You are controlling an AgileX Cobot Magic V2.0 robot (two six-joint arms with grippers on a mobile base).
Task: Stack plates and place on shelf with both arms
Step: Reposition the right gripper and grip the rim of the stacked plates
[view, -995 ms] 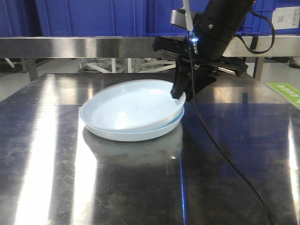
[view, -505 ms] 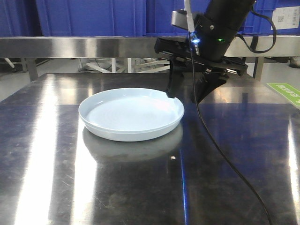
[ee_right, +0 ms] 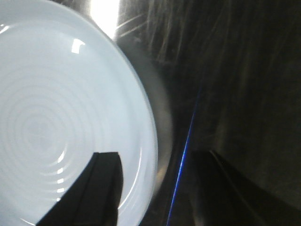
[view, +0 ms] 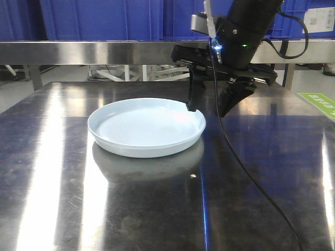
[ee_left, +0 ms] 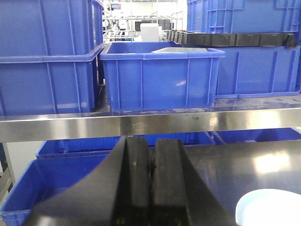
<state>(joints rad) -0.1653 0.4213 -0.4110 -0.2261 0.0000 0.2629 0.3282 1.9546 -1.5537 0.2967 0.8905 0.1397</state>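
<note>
The pale bluish-white plates [view: 146, 127] lie flat as one nested stack on the steel table, their rims aligned so they read as a single dish. My right gripper [view: 208, 107] hangs open just over the stack's right rim, one finger above the plate and the other outside it, touching nothing. In the right wrist view the plates [ee_right: 56, 117] fill the left half, and the right gripper [ee_right: 157, 154] straddles the rim. My left gripper [ee_left: 150, 157] is shut on nothing and faces the shelf [ee_left: 141, 123]; a plate edge [ee_left: 273, 207] shows at lower right.
The shelf rail [view: 104, 52] runs across the back, carrying big blue crates [view: 94, 18]. More blue crates [ee_left: 160, 77] stand on and under the shelf. A black cable [view: 246, 172] trails from the right arm down over the table [view: 261, 198]. A green sign [view: 319, 103] is at far right.
A second ago the right gripper held the upper plate's rim tilted over the lower one. It has since opened, and the upper plate now lies flat in the lower one.
</note>
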